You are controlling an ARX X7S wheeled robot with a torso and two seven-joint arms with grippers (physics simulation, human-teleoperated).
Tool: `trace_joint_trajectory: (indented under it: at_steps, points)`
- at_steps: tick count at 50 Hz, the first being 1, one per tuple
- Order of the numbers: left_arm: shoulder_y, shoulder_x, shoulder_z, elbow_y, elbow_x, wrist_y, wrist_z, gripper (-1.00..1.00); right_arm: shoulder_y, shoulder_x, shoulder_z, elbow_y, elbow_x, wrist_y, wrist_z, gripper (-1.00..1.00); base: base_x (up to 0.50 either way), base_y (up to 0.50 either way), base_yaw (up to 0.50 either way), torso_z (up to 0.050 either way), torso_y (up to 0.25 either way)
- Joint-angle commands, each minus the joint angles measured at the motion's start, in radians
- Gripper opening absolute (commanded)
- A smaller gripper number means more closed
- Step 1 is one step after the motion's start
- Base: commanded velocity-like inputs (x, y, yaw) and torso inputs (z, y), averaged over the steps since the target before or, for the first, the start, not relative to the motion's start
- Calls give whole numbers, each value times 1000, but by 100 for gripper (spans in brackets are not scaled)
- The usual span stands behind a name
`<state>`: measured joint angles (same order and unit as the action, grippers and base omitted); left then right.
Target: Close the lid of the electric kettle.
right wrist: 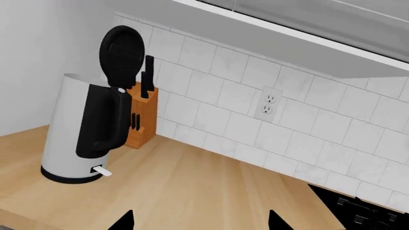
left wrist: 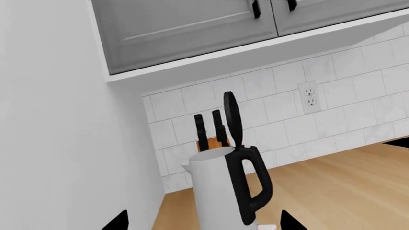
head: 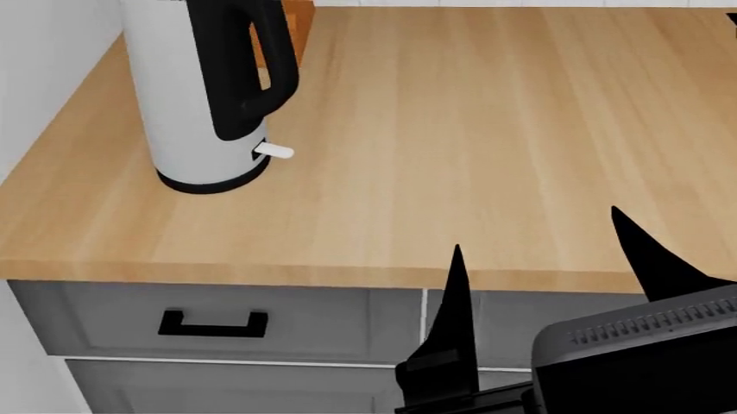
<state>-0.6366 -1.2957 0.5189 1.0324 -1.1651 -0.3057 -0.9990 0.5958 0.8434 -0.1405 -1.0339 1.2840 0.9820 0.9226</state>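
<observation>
The electric kettle [right wrist: 73,132] stands on the far left part of the wooden desk [head: 461,147], close to the white side wall. Its lid [right wrist: 121,56] is open and sticks straight up from the top of the black handle [right wrist: 102,122]. A small white lever [head: 274,152] pokes out near the black base. Just behind the kettle, against the tiled wall, is a wooden knife block [right wrist: 142,120] with black knife handles. A wall plug [right wrist: 267,103] sits further right on the tiles. The right hand [head: 553,259] is low at the near edge of the desk, well apart from the kettle, with its two black fingers spread wide and nothing between them. Only two finger tips of the left hand [left wrist: 203,223] show, wide apart, holding nothing.
</observation>
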Motion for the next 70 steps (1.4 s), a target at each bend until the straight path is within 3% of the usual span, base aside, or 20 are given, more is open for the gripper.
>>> trace_joint_trajectory:
  at_steps: [1,14,31,70]
  points:
    - [-12,-2,16,-3,1,4,-3,100,7,15,-23,3,2,-21,8,100,0,500,0,0,0]
    - [1,-12,25,-7,8,25,1,100,12,21,-34,15,10,-40,29,100,0,500,0,0,0]
    - [28,-36,28,-14,25,67,7,100,104,6,-109,20,55,21,75,100,317,0,0,0,0]
    - [43,-54,39,-6,39,97,5,100,109,15,-144,43,55,-8,91,100,393,1,0,0,1]
